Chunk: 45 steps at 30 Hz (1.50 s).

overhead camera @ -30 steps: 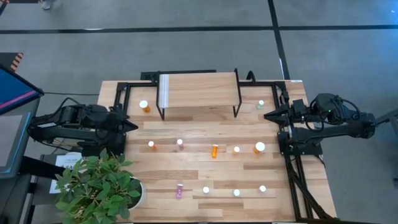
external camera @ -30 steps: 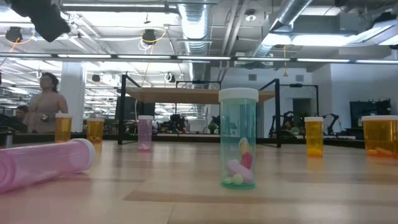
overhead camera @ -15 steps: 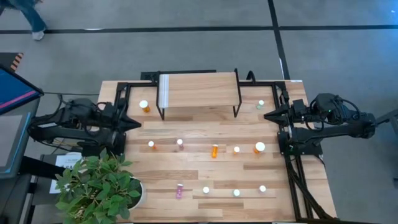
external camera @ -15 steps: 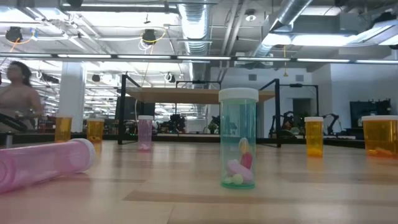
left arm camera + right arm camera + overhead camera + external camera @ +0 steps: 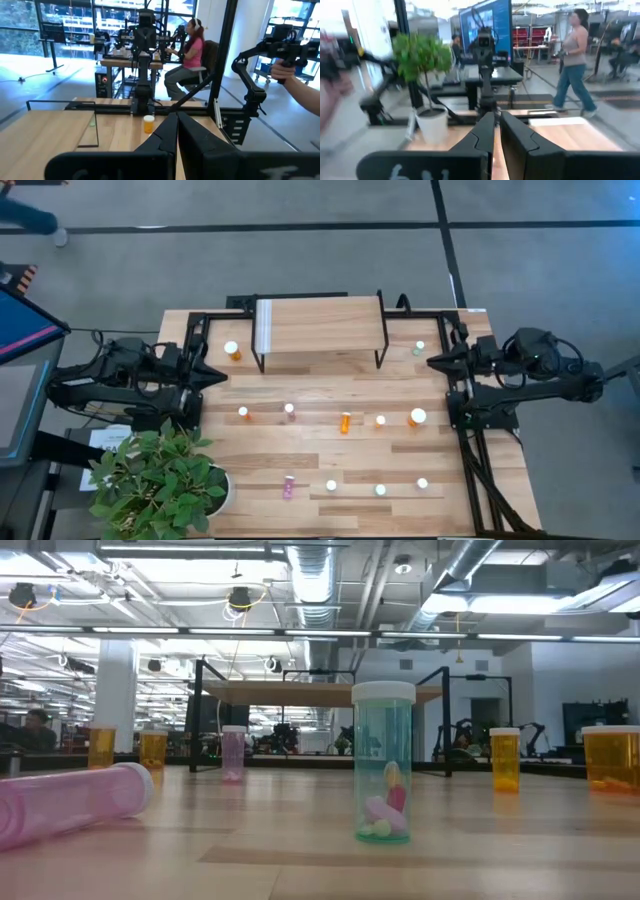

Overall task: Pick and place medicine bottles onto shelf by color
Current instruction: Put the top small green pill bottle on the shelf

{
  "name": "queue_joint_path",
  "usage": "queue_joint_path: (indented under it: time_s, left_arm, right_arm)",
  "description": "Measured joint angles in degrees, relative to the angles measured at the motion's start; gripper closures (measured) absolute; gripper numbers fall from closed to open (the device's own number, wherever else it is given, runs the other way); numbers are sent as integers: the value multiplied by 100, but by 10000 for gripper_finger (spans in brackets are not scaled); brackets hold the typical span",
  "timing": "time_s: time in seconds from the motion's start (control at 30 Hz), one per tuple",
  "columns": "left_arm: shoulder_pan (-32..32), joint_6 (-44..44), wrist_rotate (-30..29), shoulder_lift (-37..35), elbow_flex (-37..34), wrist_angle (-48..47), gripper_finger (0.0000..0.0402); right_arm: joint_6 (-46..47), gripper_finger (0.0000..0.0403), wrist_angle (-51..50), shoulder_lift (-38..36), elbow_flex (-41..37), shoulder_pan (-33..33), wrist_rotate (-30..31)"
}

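Note:
The medicine bottles stand or lie scattered on the wooden tabletop: an orange one [image 5: 232, 351] beside the shelf, a pale green one [image 5: 420, 348], a large orange one [image 5: 417, 418], an orange one [image 5: 345, 422] and a pink one [image 5: 288, 486] on their sides, and several more. The low view shows a green bottle [image 5: 383, 775] upright and a pink one [image 5: 70, 802] lying. The shelf [image 5: 318, 328] stands at the far middle with nothing on it. My left gripper [image 5: 222, 377] is shut at the table's left edge. My right gripper [image 5: 430, 361] is slightly open at the right edge. Both point level and hold nothing.
A potted plant [image 5: 160, 480] stands at the near left corner. A black frame [image 5: 440, 312] runs along the table's far edge and sides. People sit and walk in the room beyond the table.
My left gripper has tipped up from a downward slant to level and risen a little at the table's left edge, staying shut. No bottle has moved.

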Motion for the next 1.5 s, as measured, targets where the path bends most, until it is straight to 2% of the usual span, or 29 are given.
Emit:
queue_joint_path:
  time_s: [0.07,0.13,0.23,0.33,0.43,0.57,0.73,0.87,1.07,1.2,1.33,1.5]
  left_arm:
    - [0,0,0,-16,-1,-1,401]
    - [1,1,-2,-33,-2,7,401]
    - [0,194,-88,-35,-2,31,401]
    - [0,474,-412,-33,-2,-36,401]
    - [2,377,-710,-20,-2,-10,401]
    - [2,350,-763,27,-2,30,401]
    - [2,408,-774,126,-2,57,401]
    - [1,587,-779,318,-7,297,401]
    - [2,856,-815,650,-7,860,401]
    - [2,866,-815,822,-7,943,401]
    - [1,741,-815,909,-7,925,401]
    - [2,542,-815,916,-7,920,401]
  right_arm:
    - [412,347,5,2,0,-2,0]
    - [404,347,-22,2,0,-13,40]
    - [404,347,-322,89,0,-15,496]
    - [765,347,-799,231,-32,-15,1533]
    - [1274,347,-1649,440,-44,-15,2596]
    - [2019,347,-2648,656,-44,-15,3435]
    - [3025,335,-3875,711,-44,-187,3414]
    - [3744,298,-4774,825,-61,-482,3410]
    - [3570,218,-4155,979,-376,-1056,3406]
    - [2702,180,-3514,1221,-637,-1538,3421]
    - [2212,169,-3261,1547,-693,-1908,3438]
    - [2288,178,-3103,1982,-688,-2059,3443]
